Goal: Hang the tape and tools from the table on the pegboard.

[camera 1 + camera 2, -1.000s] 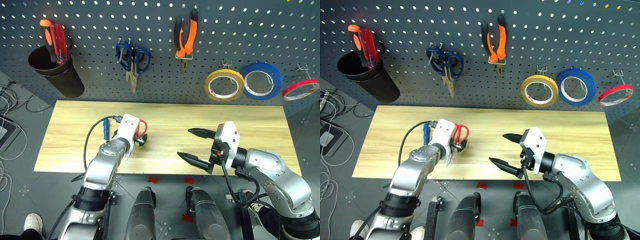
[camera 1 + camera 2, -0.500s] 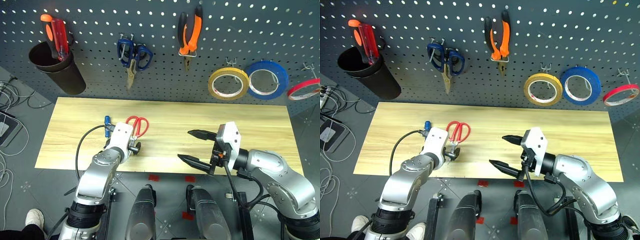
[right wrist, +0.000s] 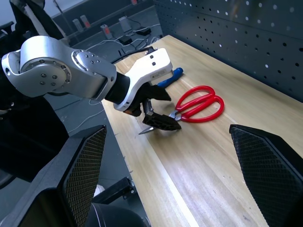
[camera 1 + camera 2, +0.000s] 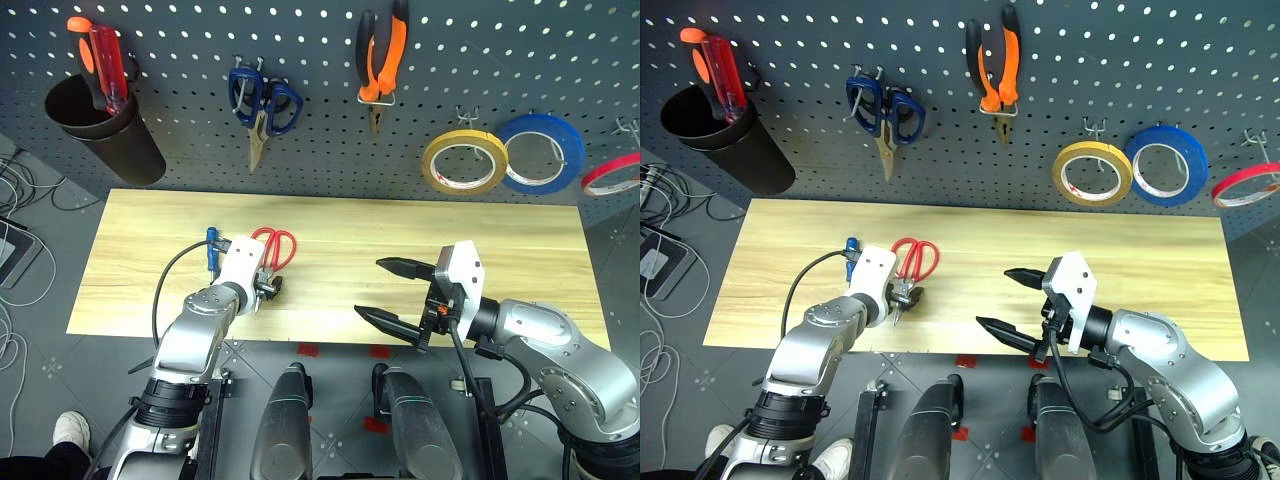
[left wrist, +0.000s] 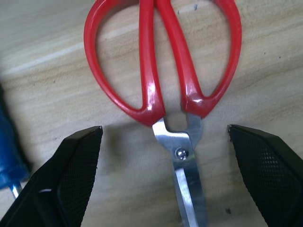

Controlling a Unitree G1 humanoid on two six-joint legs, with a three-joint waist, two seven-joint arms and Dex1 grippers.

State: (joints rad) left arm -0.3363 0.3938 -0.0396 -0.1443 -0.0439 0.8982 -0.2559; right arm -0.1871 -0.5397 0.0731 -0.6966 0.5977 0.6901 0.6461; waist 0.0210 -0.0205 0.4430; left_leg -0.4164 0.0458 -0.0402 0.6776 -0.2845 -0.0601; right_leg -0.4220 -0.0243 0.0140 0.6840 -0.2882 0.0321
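L gripper (image 5: 163,156) sits low over the table (image 4: 330,215), fingers (image 5: 71,175) apart, one each side of the red-handled scissors (image 5: 163,61) near the pivot. In the L wrist view there's bare wood between each finger and the steel, so no contact seen. Scissors lie flat and closed, red loops pointing away from the gripper toward the pegboard (image 4: 300,40), blade running back under the wrist. Blue-handled screwdriver (image 4: 212,246) lies flat on the wood just beside the L gripper on its outer side, close to the scissors but apart from them; can't tell if the cable by it touches it.

R gripper (image 4: 392,293) hovers above the table's near edge, well to the right of the scissors, fingers spread wide w/ nothing between them, pointing across toward the L gripper.

On the pegboard, beyond both grippers: orange-and-black pliers (image 4: 381,58) hang nose down from a hook, roughly above the gap btwn the two grippers. Tan-yellow tape (image 4: 463,164) hangs on a hook above and beyond the R gripper, w/ a blue roll (image 4: 543,152) just beside it, edges overlapping, and a thin red ring (image 4: 615,172) further right. Blue-handled scissors (image 4: 262,105) hang above the L gripper. Black cup (image 4: 105,125) at far left holds the red and orange screwdrivers (image 4: 98,65).
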